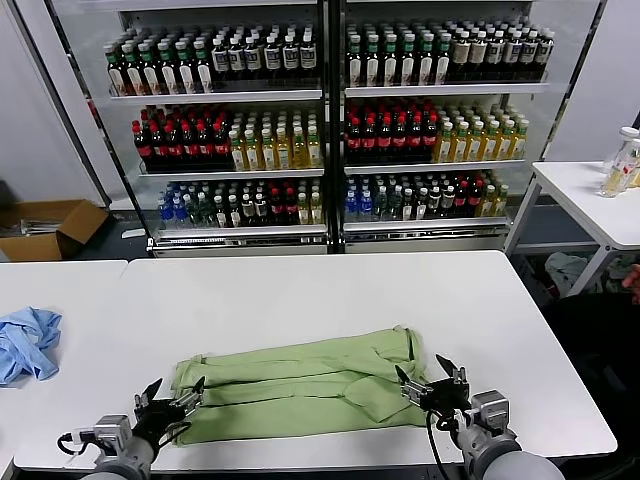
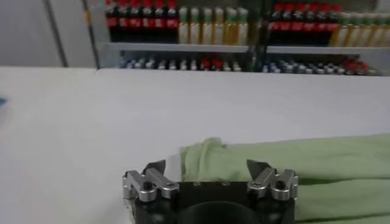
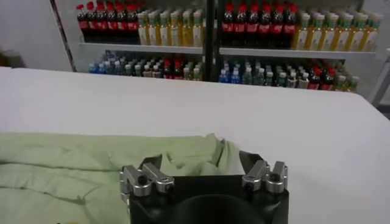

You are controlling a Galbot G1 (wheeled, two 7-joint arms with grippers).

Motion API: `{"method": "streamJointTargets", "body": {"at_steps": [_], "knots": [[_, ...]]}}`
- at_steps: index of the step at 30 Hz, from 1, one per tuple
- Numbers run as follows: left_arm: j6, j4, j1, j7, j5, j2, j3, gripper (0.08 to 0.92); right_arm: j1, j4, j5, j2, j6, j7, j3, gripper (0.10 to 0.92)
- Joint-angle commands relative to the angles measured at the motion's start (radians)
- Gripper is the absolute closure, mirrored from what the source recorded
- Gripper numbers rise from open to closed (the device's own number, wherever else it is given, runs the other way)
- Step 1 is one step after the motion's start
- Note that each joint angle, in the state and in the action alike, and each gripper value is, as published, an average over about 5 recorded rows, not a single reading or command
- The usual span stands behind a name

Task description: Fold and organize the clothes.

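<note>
Head view: light green shirt (image 1: 310,385) lies flat on the white table (image 1: 330,290), folded into a long band running left to right along the near edge, sleeve end toward the right; no print or buttons showing, so the front looks to be turned inside the fold. Left gripper (image 1: 168,403) low at the band's left end, fingers spread apart, nothing held; right gripper (image 1: 437,385) low at the right end, fingers likewise apart and empty. One arm at each end suits a two-handed fold of a long piece; judged as cloth just laid down, next fold not yet begun. A crumpled light blue garment (image 1: 27,342) sits well apart at the far left of the table. Glass-door drinks cooler (image 1: 325,120) behind, a second table (image 1: 590,200) to the right. Left wrist view: left gripper (image 2: 208,171) reaches out level, close over the table, its two fingers apart with the rounded left end of the shirt (image 2: 292,170) lying just beyond them, not pinched. Right wrist view: right gripper (image 3: 204,167) in the same low, level pose, fingers apart, the rumpled right end of the shirt (image 3: 91,167) beneath and between them, loose on the table.
</note>
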Motion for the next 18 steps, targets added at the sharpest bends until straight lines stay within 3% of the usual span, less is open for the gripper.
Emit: {"method": "streamJointTargets", "body": {"at_steps": [1,14,18], "knots": [[0.054,0.018,-0.049,-0.180,-0.047,-0.074,0.063,0.204,-0.019,0.015,-0.019,-0.001,0.000,0.003,0.013,0.204],[0.074,0.035,-0.070,-0.191,-0.029,-0.082,0.079,0.570,-0.015,0.013,-0.031,0.012,0.000,0.005,0.005,0.203],[0.074,0.022,-0.071,-0.178,0.082,-0.089,0.066,0.683,-0.015,0.015,-0.035,0.012,0.000,0.006,0.005,0.203]]}}
